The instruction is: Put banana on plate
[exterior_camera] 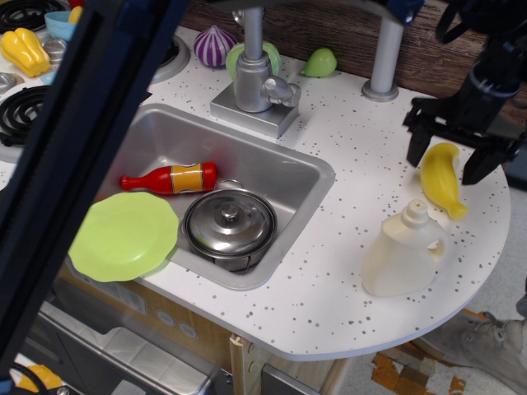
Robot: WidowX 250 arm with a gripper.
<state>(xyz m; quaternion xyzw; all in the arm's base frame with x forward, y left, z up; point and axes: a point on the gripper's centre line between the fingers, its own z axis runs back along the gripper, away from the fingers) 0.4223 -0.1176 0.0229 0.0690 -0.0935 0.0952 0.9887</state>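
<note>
The yellow banana lies on the white speckled counter at the right, just behind the cream bottle. My black gripper is open and straddles the banana's upper end, one finger on each side; I cannot tell if they touch it. The lime-green plate rests on the sink's front left rim, far to the left of the gripper.
A steel pot with lid and a red bottle sit in the sink. A faucet and a grey post stand behind. A dark blue bar crosses the left foreground, hiding part of the stove.
</note>
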